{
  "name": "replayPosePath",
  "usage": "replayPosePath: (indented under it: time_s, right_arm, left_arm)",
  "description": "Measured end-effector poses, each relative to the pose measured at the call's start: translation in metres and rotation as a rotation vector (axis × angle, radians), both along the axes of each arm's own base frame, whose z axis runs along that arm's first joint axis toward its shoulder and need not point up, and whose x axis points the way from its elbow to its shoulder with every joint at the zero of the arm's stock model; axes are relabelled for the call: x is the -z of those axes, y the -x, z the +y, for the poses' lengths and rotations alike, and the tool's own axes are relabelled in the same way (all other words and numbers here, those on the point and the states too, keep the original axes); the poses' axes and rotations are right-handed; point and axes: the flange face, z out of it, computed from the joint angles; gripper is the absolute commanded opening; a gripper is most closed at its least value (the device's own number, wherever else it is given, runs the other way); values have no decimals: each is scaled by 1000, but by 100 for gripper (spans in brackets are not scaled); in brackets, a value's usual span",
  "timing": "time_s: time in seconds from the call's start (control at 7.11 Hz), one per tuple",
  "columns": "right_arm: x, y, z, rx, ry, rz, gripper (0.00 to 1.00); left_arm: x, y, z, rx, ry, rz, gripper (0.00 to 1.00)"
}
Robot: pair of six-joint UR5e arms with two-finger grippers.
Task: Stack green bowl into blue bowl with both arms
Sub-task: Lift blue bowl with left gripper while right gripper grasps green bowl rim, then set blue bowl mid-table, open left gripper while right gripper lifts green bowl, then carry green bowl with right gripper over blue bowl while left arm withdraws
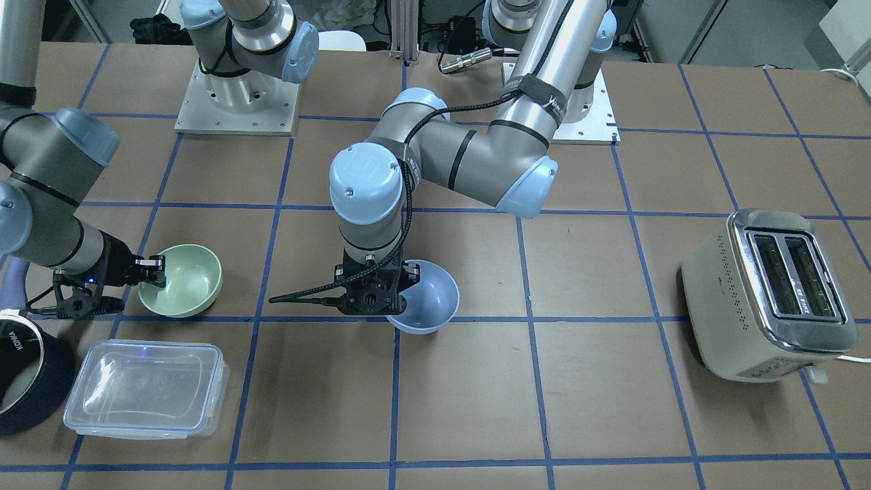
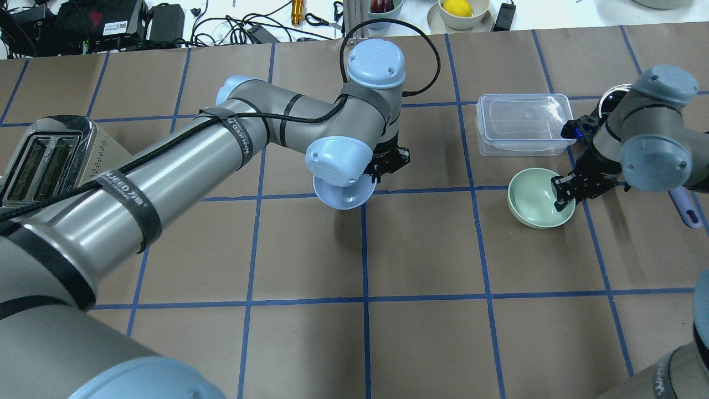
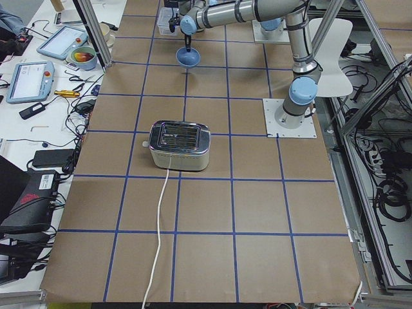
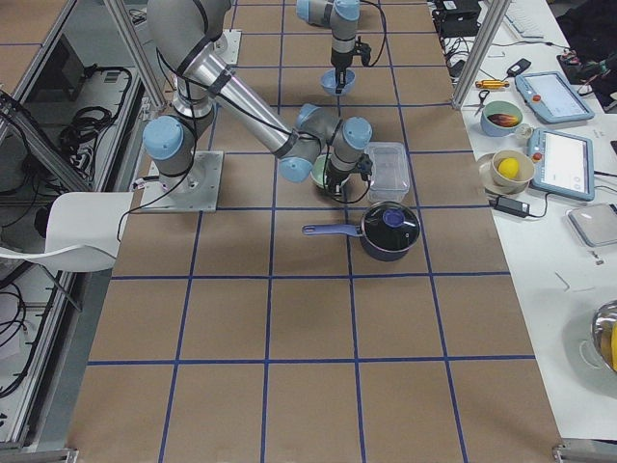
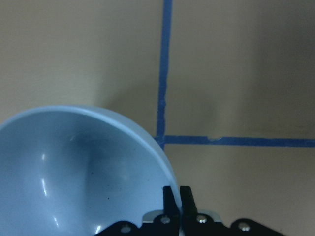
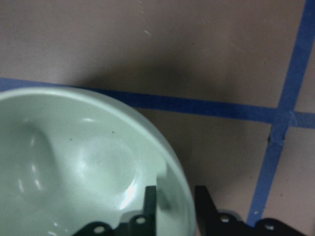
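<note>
The blue bowl (image 1: 429, 299) hangs tilted from my left gripper (image 1: 406, 271) over the middle of the table. In the left wrist view the left gripper (image 5: 176, 196) is pinched shut on the bowl's (image 5: 74, 172) rim. The green bowl (image 1: 187, 279) sits on the table beside the clear container. My right gripper (image 1: 158, 269) is open, with one finger inside the rim and one outside. In the right wrist view a gap shows between the fingers (image 6: 150, 196) and the bowl (image 6: 74, 157). From overhead the blue bowl (image 2: 343, 194) and the green bowl (image 2: 534, 197) are far apart.
A clear lidded container (image 1: 146, 398) and a dark navy saucepan (image 1: 27, 381) stand close to the green bowl. A toaster (image 1: 769, 292) stands on the robot's left side. The arm bases (image 1: 235, 102) are at the robot's edge.
</note>
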Motion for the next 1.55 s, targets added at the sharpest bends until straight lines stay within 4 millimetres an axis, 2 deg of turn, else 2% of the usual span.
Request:
replayPosePath:
  time_s: [0.14,0.28,0.42,0.56,0.84,0.98,1.12,1.27,1.55]
  right_arm:
    - [-4,1,-1,1,2,5,0]
    - [-11,4,-4,3,0,5,0]
    - [-26,7,-11,3,-10,-2,0]
    - [-46,10,-20,4,-23,-13,0]
    - [-80,9,-36,6,-36,-64,0]
    - [-92,-3,-43,7,-24,-111,0]
    - [-102,-31,-49,10,-12,-148,0]
    - [-109,-72,-55,33,-10,-175,0]
    - [-121,-171,-57,72,-10,-216,0]
  left_arm:
    - [16,2,-3,8,-13,-23,19]
    - [24,3,-4,11,-17,-40,99]
    - [24,3,-5,12,-12,-47,100]
    - [15,4,-5,14,0,-40,100]
    - [-21,4,0,18,11,-19,100]
    - [-50,-13,-2,41,6,-19,100]
    - [-84,-46,-10,73,5,-17,100]
    - [-122,-92,-16,83,12,-11,100]
    - [-193,-208,-22,61,30,-5,100]
